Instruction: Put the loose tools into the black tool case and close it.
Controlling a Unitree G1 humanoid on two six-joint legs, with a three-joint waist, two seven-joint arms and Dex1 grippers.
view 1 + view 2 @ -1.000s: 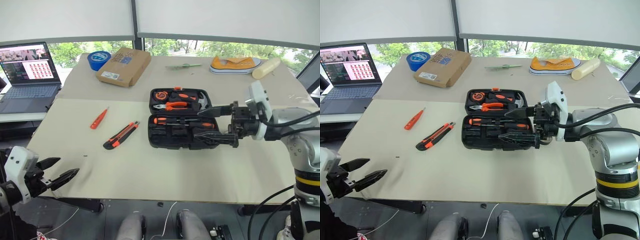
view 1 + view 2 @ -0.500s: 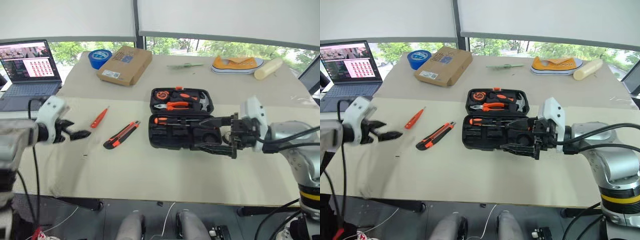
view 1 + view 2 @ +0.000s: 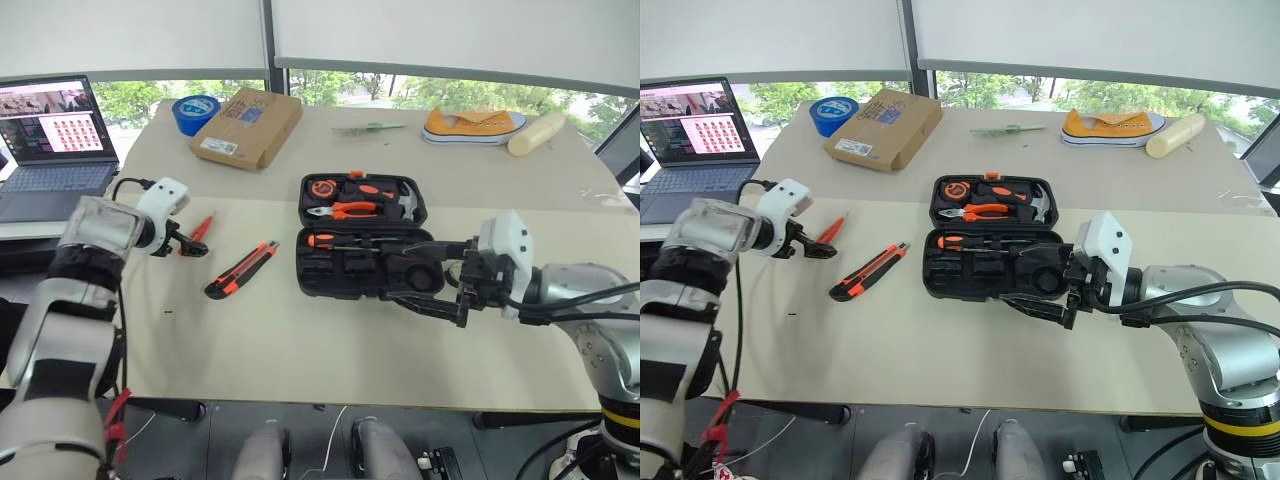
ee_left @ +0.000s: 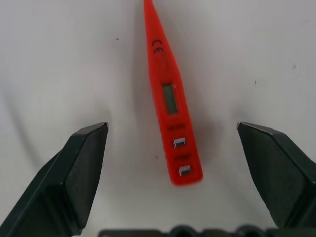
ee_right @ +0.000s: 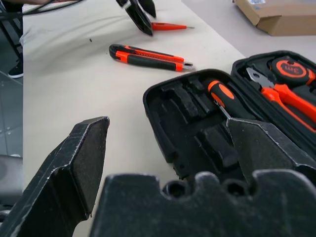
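Note:
The black tool case (image 3: 301, 266) lies open mid-table, with pliers, a hammer and an orange-handled screwdriver (image 3: 335, 241) in its slots. A slim red screwdriver (image 4: 170, 101) lies left of it, and my left gripper (image 4: 172, 126) hovers over its handle end, open, one finger on each side. An orange-and-black utility knife (image 3: 242, 270) lies between that screwdriver and the case. My right gripper (image 3: 416, 273) is open and empty above the case's near right corner. In the right wrist view I see the knife (image 5: 148, 57) and the case (image 5: 163, 106).
At the back left stand a laptop (image 3: 45, 130), a blue tape roll (image 3: 195, 112) and a cardboard box (image 3: 247, 128). A yellow shoe (image 3: 472, 125) and a cream cylinder (image 3: 535, 133) lie at the back right. The table's front edge runs nearer to me than my right gripper.
My left arm has come from over the table's front left corner and swung forward over the red screwdriver. My right gripper has sunk a little beside the case, still open.

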